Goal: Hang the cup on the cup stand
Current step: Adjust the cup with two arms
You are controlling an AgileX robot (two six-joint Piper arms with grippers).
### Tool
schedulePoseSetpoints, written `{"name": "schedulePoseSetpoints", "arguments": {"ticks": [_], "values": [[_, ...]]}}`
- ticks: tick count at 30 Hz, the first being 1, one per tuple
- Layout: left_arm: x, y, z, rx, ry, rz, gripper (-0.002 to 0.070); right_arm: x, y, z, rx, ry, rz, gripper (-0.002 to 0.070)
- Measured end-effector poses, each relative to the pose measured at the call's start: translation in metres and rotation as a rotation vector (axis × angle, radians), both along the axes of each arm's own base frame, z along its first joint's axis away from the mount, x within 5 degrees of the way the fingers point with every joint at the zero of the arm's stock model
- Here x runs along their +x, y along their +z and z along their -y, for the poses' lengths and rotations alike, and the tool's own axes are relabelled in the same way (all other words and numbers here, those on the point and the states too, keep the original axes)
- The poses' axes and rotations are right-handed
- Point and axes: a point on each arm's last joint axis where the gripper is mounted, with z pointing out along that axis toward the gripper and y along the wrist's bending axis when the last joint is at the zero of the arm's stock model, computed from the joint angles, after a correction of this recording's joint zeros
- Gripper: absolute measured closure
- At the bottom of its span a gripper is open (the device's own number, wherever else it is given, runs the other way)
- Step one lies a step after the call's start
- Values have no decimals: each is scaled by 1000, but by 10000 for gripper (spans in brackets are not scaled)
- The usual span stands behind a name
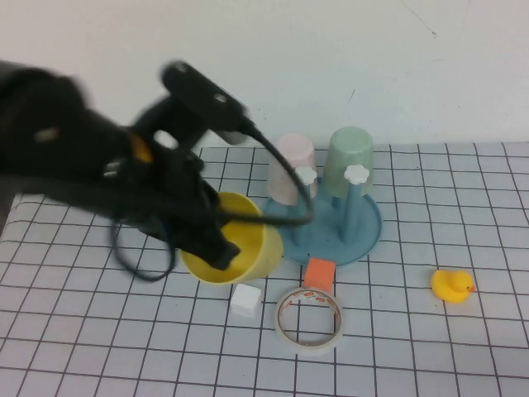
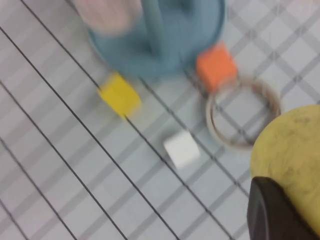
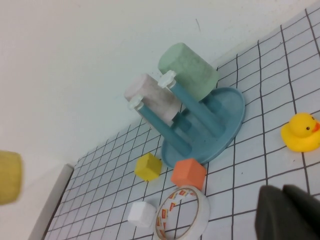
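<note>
Beside the cup stand (image 1: 364, 236), left hand (image 1: 221, 251) grips the cup (image 1: 248, 248).

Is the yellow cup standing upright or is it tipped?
Tipped: the yellow cup shows its open mouth sideways, with the left hand shut on its rim.

The cup (image 1: 240, 248) looks matt yellow plastic; the cup stand (image 1: 364, 236) smooth blue plastic. The duck (image 1: 451, 285) seems glossy.
</note>
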Motion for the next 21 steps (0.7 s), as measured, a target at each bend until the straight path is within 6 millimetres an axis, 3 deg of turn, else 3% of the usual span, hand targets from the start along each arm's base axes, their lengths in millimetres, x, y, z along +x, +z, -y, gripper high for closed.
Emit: {"name": "schedulePoseSetpoints", "arguments": {"ticks": [2, 4, 10, 16, 21], "values": [[-22, 18, -13, -62, 7, 105, 669, 0, 0, 0, 4, 5, -3, 678], [-37, 21, -23, -115, 21, 187, 669, -1, 0, -2, 19, 20, -10, 678], [-66, 4, -46, -263, 76, 441, 669, -3, 3, -9, 165, 81, -26, 678], [-69, -31, -57, -429, 170, 726, 669, -5, 12, -15, 372, 133, -15, 678], [-64, -37, -61, -587, 241, 962, 669, -8, 22, -20, 491, 214, 26, 666]]}}
